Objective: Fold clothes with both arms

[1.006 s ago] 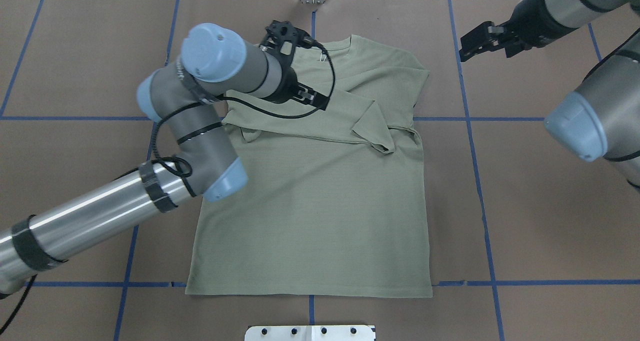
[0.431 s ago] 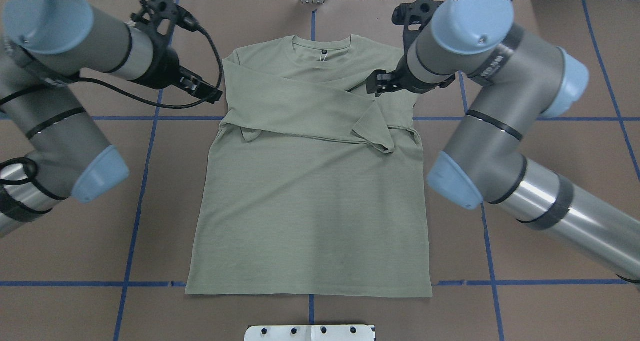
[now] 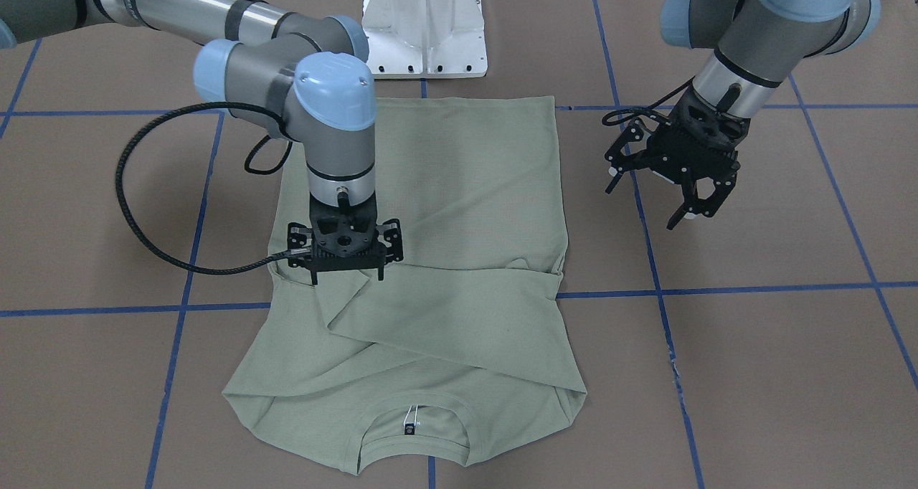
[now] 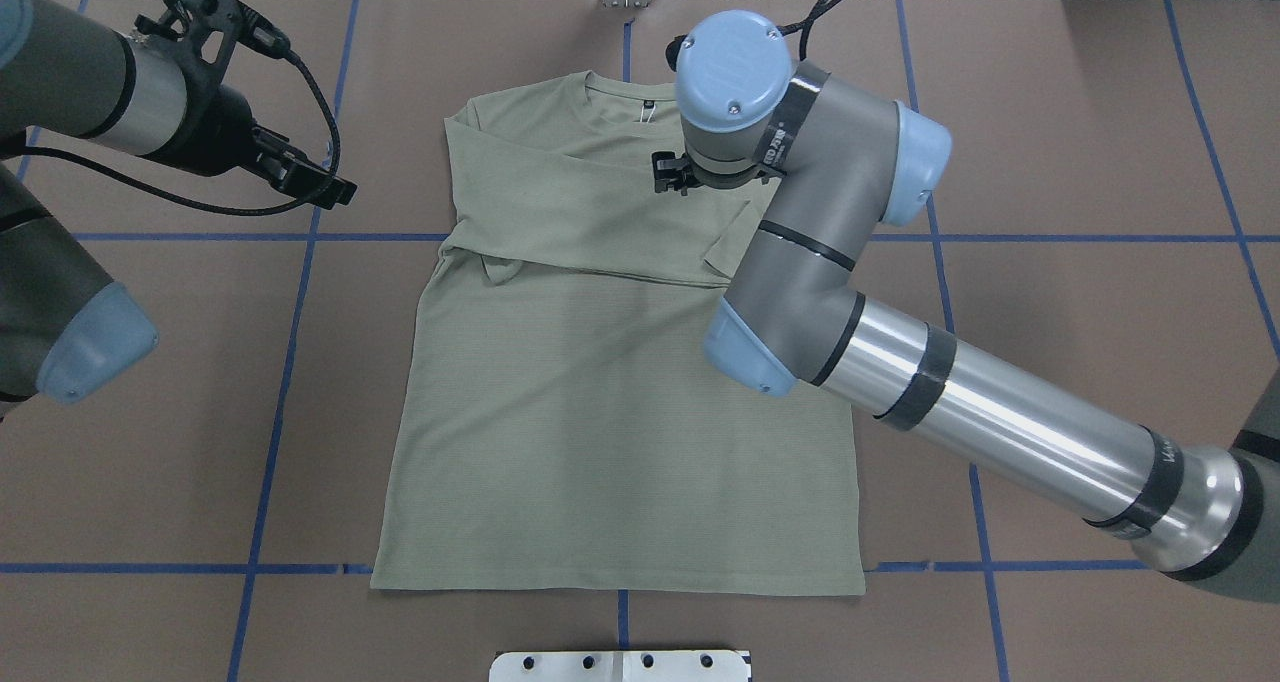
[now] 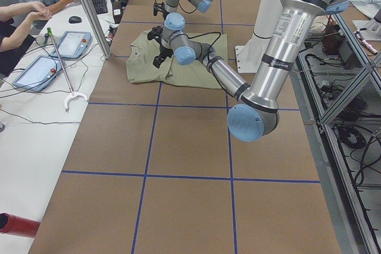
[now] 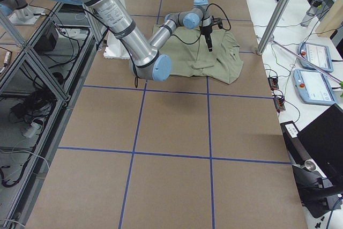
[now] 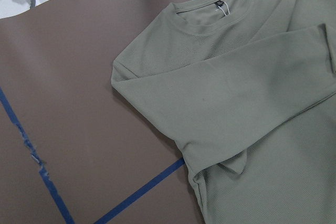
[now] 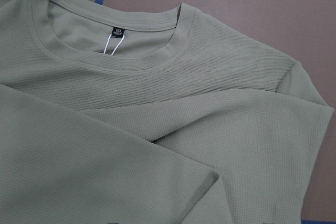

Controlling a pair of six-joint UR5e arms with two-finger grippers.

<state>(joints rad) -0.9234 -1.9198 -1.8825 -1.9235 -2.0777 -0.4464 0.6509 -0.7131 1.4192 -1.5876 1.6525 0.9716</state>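
Observation:
The pale sage-green shirt (image 4: 600, 412) lies flat on the brown table, neckline at the far edge, both long sleeves folded across the chest. Its black neck label (image 3: 409, 426) shows, also in the right wrist view (image 8: 116, 31). My right gripper (image 3: 346, 274) hangs open just above the crossed sleeves near the chest; in the overhead view (image 4: 670, 174) the wrist mostly hides it. My left gripper (image 3: 667, 202) is open and empty above bare table, off the shirt's left shoulder side (image 4: 335, 190). The left wrist view shows the shirt's shoulder (image 7: 236, 103); no fingers show in either wrist view.
The white pedestal base (image 3: 424, 26) stands at the table's near edge by the shirt hem. Blue tape lines (image 4: 290, 362) grid the brown cover. Operators (image 5: 36, 10) and tablets (image 6: 311, 57) sit beyond the table's far edge.
My left arm has left the shirt's shoulder and drawn back to the left, off the cloth. My right arm has swung in from the far right to over the chest.

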